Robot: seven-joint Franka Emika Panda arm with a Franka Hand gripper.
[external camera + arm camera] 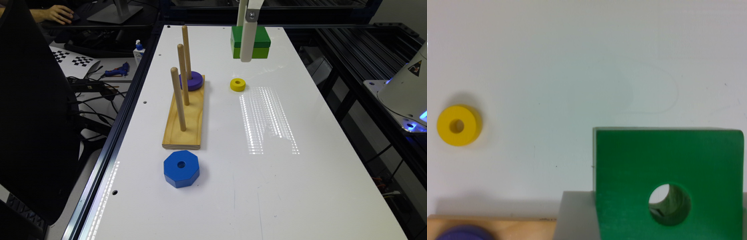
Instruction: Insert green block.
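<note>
Exterior view: yellow ring (pixel 237 84) lies between green block (pixel 258 37) and 3-peg base (pixel 185 125).

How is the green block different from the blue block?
The green block is square with two green layers, dark over lime; the blue block has eight sides and is blue all over. The green block is held up by the gripper near the far end of the table, while the blue block sits on the table, close to the wooden base. Both have a round hole in the middle.
</note>
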